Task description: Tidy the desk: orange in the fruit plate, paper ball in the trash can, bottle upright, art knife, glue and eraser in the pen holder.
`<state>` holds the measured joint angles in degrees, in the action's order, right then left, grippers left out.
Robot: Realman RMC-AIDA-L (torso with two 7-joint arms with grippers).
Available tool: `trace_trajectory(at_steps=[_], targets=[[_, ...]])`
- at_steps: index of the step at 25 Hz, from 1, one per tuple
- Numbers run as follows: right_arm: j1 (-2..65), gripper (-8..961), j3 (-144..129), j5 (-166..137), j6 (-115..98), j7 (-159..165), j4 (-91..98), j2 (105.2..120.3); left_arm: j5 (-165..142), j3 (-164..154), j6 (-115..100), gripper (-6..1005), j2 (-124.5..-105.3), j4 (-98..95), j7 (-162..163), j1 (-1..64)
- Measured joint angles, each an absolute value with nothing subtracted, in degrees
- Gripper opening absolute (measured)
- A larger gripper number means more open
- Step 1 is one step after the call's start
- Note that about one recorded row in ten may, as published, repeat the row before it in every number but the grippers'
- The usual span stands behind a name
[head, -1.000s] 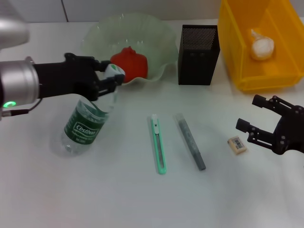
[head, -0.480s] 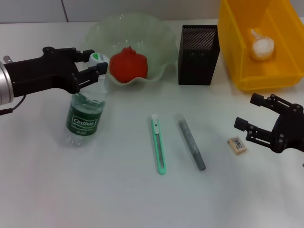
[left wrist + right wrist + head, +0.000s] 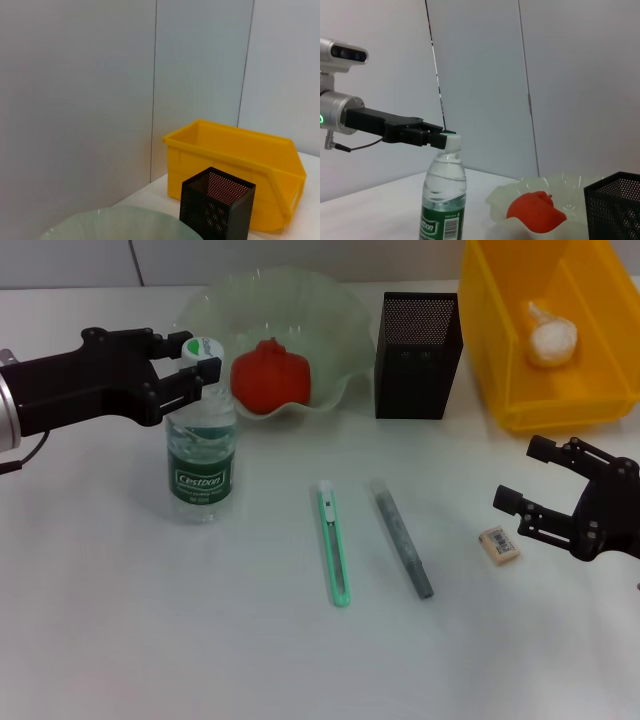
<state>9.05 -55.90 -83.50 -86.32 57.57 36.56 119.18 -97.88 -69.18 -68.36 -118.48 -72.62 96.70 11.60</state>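
Left gripper [image 3: 197, 373] fingers clamp the cap/neck of the water bottle [image 3: 201, 454], which stands upright on the surface just below them, near the fruit plate [image 3: 330, 335]. Right gripper [image 3: 533, 487] fingers spread wide w/ nothing held; eraser [image 3: 499, 545] lies just beside them.

Bottle [image 3: 202, 440] clear glossy plastic; pen holder [image 3: 418, 342] matt black mesh.

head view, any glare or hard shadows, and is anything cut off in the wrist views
Head view: even light, soft shadows only, a faint sheen on the fruit plate. Left wrist view: plate rim and pen holder cropped at the bottom edge. Right wrist view: water bottle base cropped.
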Motion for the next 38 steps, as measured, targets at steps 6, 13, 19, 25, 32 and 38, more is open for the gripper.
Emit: trace_trajectory(at_steps=[6,13,19,25,32,38], targets=[[9.05,777,-55.90,-83.50,-86.31,57.57,36.57,119.18,-97.75,-68.96,-68.35,427,-118.48,-72.59,96.26,11.61],[9.05,776,-55.90,-83.50,-86.30,57.57,36.57,119.18,-96.30,-68.65,-68.37,426,-118.56,-71.95,95.26,11.60],[9.05,776,-55.90,-83.50,-86.30,57.57,36.58,119.18,-95.64,-68.54,-68.37,426,-118.50,-70.27,95.05,12.22],[9.06,775,-55.90,-83.50,-86.30,57.57,36.38,119.18,-91.56,-68.51,-68.16,423,-118.53,-70.08,92.86,11.72],[9.06,774,-55.90,-83.50,-86.30,57.58,36.57,119.18,-90.49,-67.79,-67.78,357,-118.73,-68.94,92.07,11.71],[9.05,774,-55.90,-83.49,-86.32,58.11,36.79,119.18,-85.87,-67.48,-69.25,643,-118.52,-70.07,87.82,10.20]])
